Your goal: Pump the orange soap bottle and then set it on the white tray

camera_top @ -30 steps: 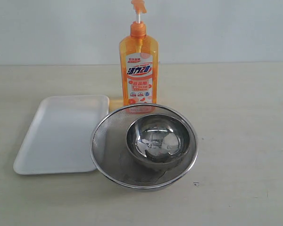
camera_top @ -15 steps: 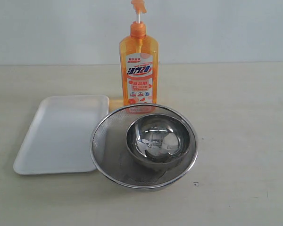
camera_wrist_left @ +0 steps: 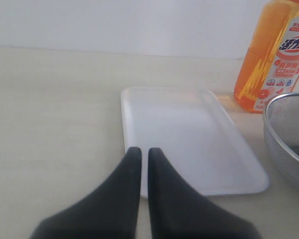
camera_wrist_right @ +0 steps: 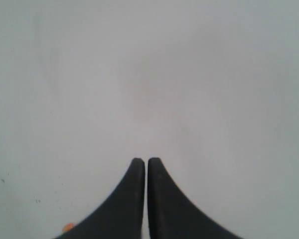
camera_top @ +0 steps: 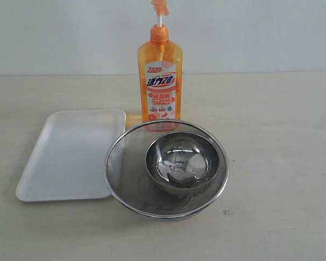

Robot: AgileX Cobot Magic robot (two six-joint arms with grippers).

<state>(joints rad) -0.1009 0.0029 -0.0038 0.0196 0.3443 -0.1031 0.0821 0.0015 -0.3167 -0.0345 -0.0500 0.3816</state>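
flat white rectangular tray (camera_top: 65, 157) lay left on tabletop (camera_top: 282, 163) | tall clear bottle of orange soap (camera_top: 160, 81) stood upright behind round steel mesh sieve (camera_top: 122, 163), off tray; base hidden by sieve rim, pump top cut off | steel bowl (camera_top: 182, 163) sat in sieve | left fingers (camera_wrist_left: 133, 164) clenched, empty, near tray edge | right fingers (camera_wrist_right: 135, 172) clenched, empty

- orange soap bottle (camera_top: 160, 81), toward the table's far edge: pump tip cut off by the exterior view's top edge; foot hidden behind the steel sieve (camera_top: 125, 163) rim.
- label (camera_top: 160, 89): small print too fine to read.
- white tray (camera_top: 65, 155): a stretch of its long edge hidden behind the sieve rim.
- left wrist view: bottle top and most of the sieve run out of frame.
- orange speck (camera_wrist_right: 67, 227) beside the right gripper (camera_wrist_right: 146, 162): too small to identify.
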